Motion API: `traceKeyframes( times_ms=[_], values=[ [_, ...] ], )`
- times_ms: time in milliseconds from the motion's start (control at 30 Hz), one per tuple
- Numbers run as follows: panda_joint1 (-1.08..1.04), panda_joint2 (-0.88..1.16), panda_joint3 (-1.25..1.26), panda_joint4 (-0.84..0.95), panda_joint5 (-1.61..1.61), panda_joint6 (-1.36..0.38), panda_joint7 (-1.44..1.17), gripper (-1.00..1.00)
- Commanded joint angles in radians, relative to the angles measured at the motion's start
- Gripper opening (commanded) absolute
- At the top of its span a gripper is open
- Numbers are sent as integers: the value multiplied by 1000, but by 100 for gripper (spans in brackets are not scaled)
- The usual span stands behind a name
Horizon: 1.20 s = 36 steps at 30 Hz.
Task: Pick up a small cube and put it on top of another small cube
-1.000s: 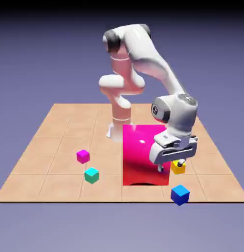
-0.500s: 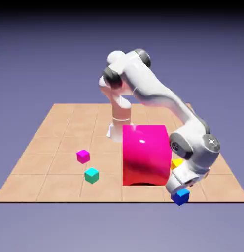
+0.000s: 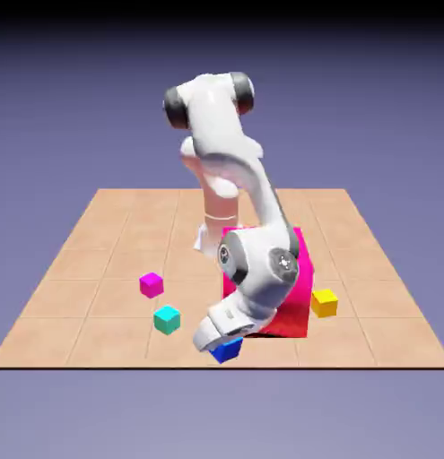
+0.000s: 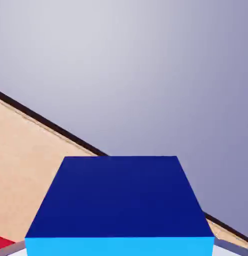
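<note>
My gripper (image 3: 221, 345) is shut on the small blue cube (image 3: 228, 349), held low near the table's front edge, in front of the big pink block (image 3: 297, 296). In the hand view the blue cube (image 4: 120, 205) fills the lower middle and hides both fingertips. The small magenta cube (image 3: 152, 285) sits on the table toward the exterior view's left, well apart from my gripper. My hand is tilted, so the hand view looks past the table's edge into the backdrop.
A teal cube (image 3: 167, 319) lies just in front of the magenta one. A yellow cube (image 3: 324, 303) sits to the right of the pink block. The table's front edge (image 3: 100, 366) runs close below my gripper.
My gripper went from open above the yellow cube down to the blue cube, shut on it, and has carried it toward the exterior view's left along the front edge.
</note>
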Motion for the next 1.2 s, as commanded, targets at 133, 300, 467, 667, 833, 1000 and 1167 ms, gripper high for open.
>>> traceKeyframes(
  times_ms=[133, 300, 467, 667, 833, 1000, 1167],
  values=[
    [13, -134, -181, -164, 32, 46, -30, -100],
    [45, -269, -362, -323, 82, 90, -48, -100],
    [107, -407, -544, -477, 157, 132, -43, -100],
    [182, -572, -761, -661, 246, 182, -37, -100],
    [296, -704, -927, -749, 307, 233, -117, -100],
    [266, -559, -904, -781, 370, 400, -165, -100],
    [249, -475, -890, -800, 406, 497, -194, 100]
  ],
)
